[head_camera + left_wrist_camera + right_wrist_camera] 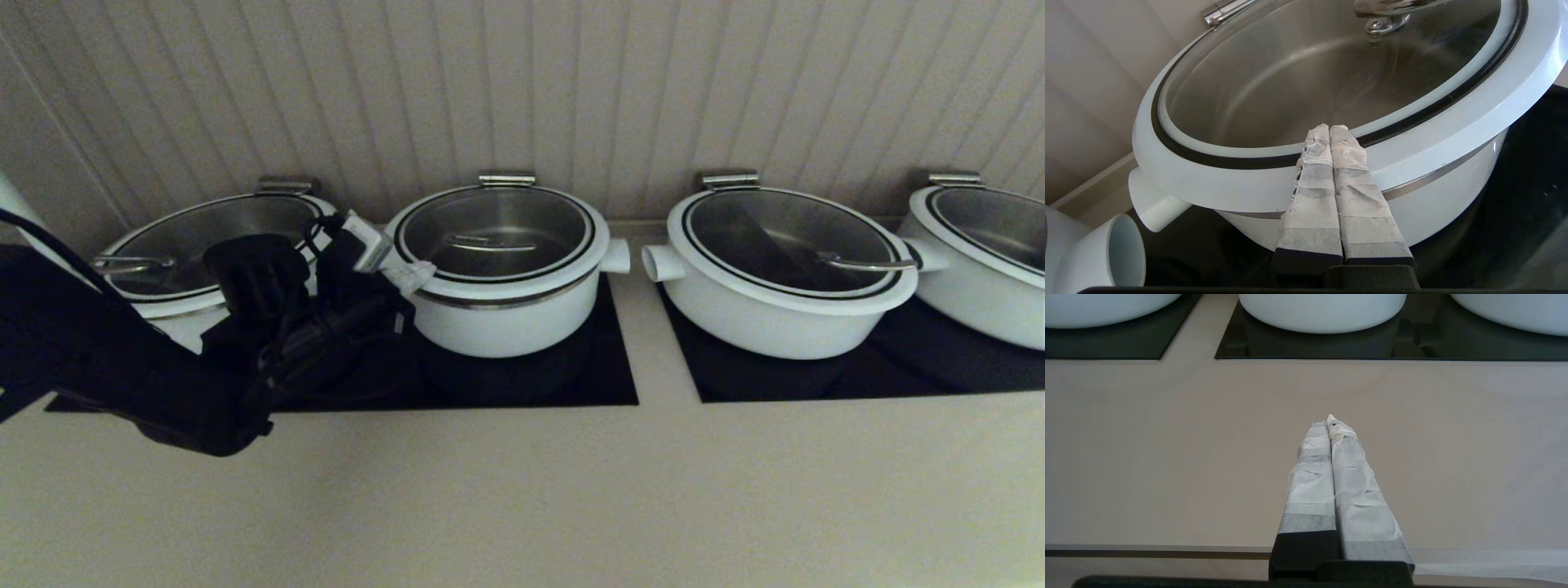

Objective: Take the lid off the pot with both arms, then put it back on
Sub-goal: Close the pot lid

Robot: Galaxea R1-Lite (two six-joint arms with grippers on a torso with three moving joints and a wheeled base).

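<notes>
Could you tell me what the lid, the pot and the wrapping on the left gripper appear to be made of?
The lid looks like clear glass, since the pot's inside shows through, with a glossy white rim and a shiny steel-like handle. The pot seems white enamel or coated metal, smooth and glossy, with a brushed steel interior. The left gripper, jaws shut, wears creased whitish tape, likely paper or cloth.

A kitchen: white pots (784, 273) on black cooktops (522, 380)
</notes>
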